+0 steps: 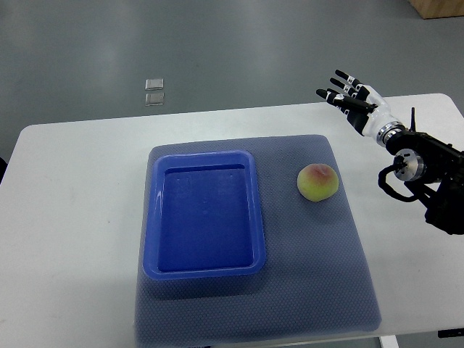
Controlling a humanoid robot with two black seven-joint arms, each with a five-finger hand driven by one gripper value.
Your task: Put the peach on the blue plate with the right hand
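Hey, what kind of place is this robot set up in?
Probably a robotics lab or test room: a plain white table on bare grey floor, a staged setup of blue plate, peach and grey mat, and the robot's right hand open above.

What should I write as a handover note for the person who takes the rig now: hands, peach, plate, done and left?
Right robot hand: fingers spread, holding nothing, raised over the far right corner of the table, apart from the peach.
Left robot hand: not in view.
Peach: lies on the grey mat, to the right of the blue plate, not touching it.
Blue plate: on the mat, nothing in it.
Done: nothing yet; peach not grasped.
Left: bring the right robot hand to the peach, grasp it, set it in the blue plate.
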